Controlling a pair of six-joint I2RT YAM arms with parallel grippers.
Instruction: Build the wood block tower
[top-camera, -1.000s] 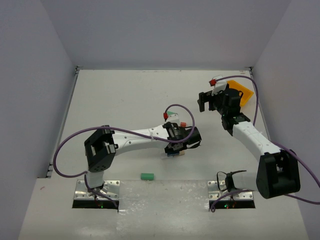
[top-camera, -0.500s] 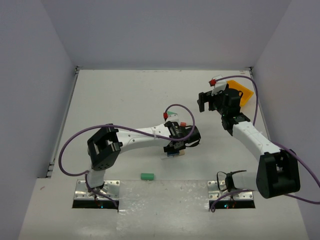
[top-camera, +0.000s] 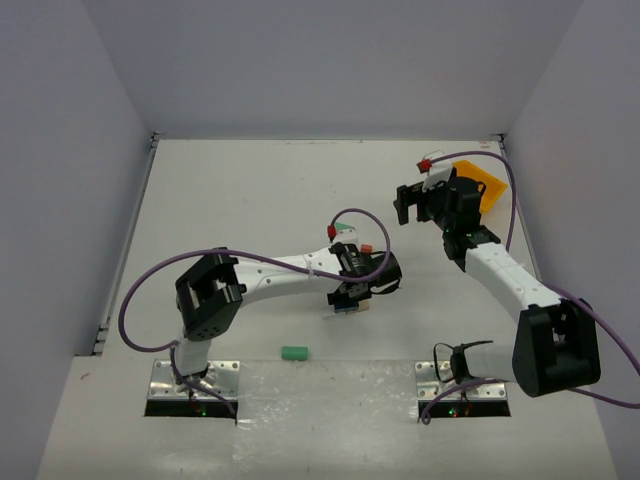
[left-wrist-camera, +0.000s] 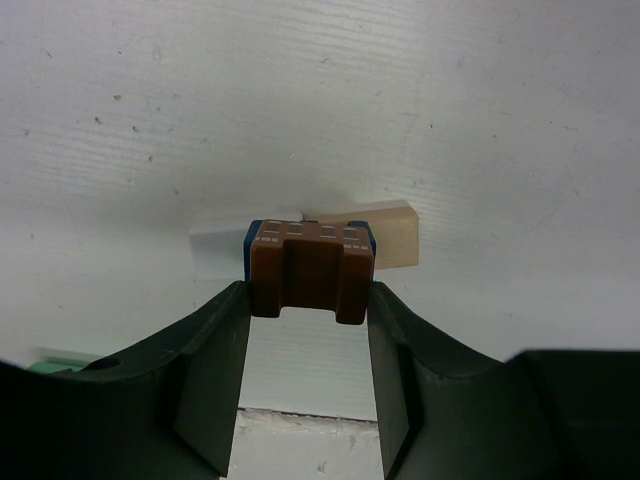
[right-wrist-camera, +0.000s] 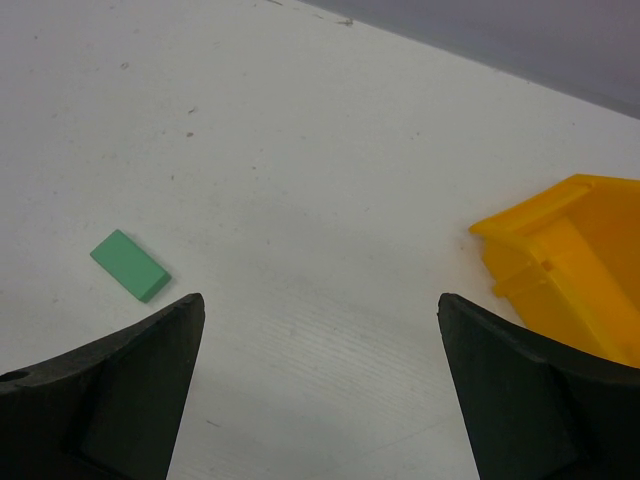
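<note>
- Wood block tower (top-camera: 352, 305): a low stack directly under the left claw (left-wrist-camera: 310, 300), near the middle of the table (top-camera: 250, 190).
- Left claw: shut on a brown notched block (left-wrist-camera: 312, 268), one finger pressed to each side.
- Just beyond the fingertips, a blue block (left-wrist-camera: 249, 234) shows as thin edges around the brown one. The pale plank (left-wrist-camera: 396, 235) sticks out past it to the claw's right.
- The wrist view cannot show whether brown is seated on blue or a hair above it.
- Change: over the last second the left arm's elbow swung slightly and the claw crept a little. In the last half second there is almost no motion.
- Reading: the approach looks finished. The block is at or close to its place, and letting go is likely the next step.
- Risk: the blue block is just beyond the fingertips, so opening unevenly could nudge the stack.
- Right claw (right-wrist-camera: 320, 310): spread wide, nothing between the fingers, and it has not moved. The yellow bin (right-wrist-camera: 565, 260) sits to its right, a green flat piece (right-wrist-camera: 130, 265) to its left.
- A spare green block (top-camera: 293, 352) lies back toward the left arm's base, well apart from the claw.
</note>
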